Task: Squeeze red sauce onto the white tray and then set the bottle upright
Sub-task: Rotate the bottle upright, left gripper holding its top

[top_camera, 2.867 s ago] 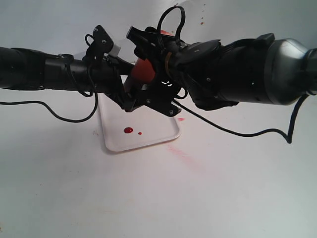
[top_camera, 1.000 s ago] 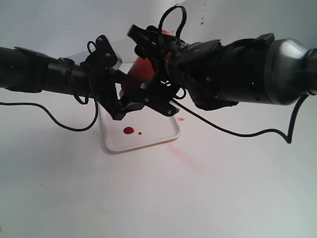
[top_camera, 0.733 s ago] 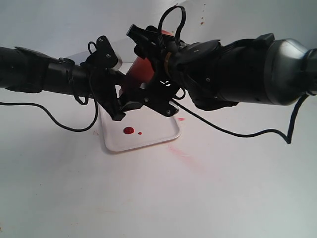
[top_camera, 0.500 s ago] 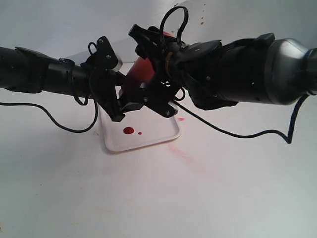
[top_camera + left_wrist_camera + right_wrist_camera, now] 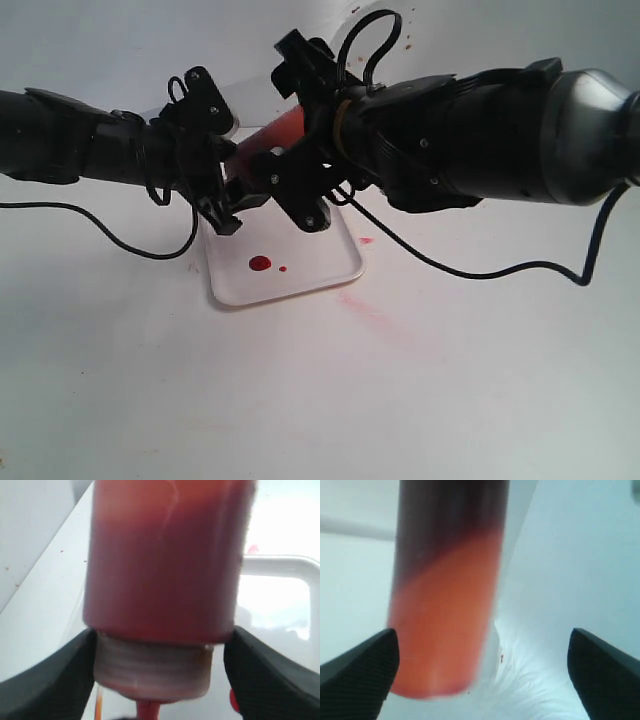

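Note:
The bottle [image 5: 270, 133] hangs slanted above the white tray [image 5: 320, 268], nozzle end low to the left and base up to the right. My left gripper [image 5: 232, 200] is shut on the bottle [image 5: 165, 570] just above its pale cap [image 5: 152, 667], one finger on each side. My right gripper [image 5: 300, 190] stands open around the base end; the bottle [image 5: 445, 605] lies against one finger, with a wide gap to the other. Two blobs of red sauce [image 5: 260, 264] sit on the tray. The tray's rim [image 5: 280, 562] shows behind the bottle.
A pink smear [image 5: 365, 305] marks the white table beside the tray's near right corner, and red specks [image 5: 407, 45] dot the far side. Black cables [image 5: 150, 240] trail from both arms across the table.
The bottle has tipped from fairly steep to a flatter slant. The right gripper has hardly shifted, and the left gripper has come down a little. The blobs are unchanged.

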`<action>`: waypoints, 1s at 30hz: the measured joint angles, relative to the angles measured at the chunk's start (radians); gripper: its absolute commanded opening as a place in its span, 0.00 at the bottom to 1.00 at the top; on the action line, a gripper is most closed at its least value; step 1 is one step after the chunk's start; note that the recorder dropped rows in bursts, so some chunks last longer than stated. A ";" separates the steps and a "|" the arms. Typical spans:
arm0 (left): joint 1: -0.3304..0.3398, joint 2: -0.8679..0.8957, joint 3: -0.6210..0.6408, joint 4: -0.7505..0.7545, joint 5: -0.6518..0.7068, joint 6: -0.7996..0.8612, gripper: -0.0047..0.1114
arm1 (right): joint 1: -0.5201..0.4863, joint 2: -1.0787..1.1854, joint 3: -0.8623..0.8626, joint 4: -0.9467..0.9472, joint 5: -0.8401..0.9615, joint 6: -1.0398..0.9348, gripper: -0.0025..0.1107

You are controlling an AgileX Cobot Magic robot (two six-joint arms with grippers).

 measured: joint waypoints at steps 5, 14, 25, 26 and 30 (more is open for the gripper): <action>0.000 -0.003 0.000 -0.013 -0.011 -0.001 0.04 | 0.000 0.000 -0.002 0.010 -0.045 0.074 0.77; 0.000 -0.019 -0.002 -0.019 0.004 -0.001 0.04 | 0.000 0.042 -0.002 0.106 -0.049 0.388 0.69; 0.000 -0.023 -0.002 -0.104 0.019 -0.001 0.04 | 0.000 0.046 -0.002 0.094 0.084 1.015 0.80; 0.000 -0.023 -0.002 -0.118 0.025 -0.001 0.04 | 0.000 0.046 -0.002 0.094 0.085 1.053 0.80; 0.002 -0.023 -0.002 -0.171 0.051 -0.001 0.04 | 0.000 0.046 -0.002 0.096 0.085 1.162 0.80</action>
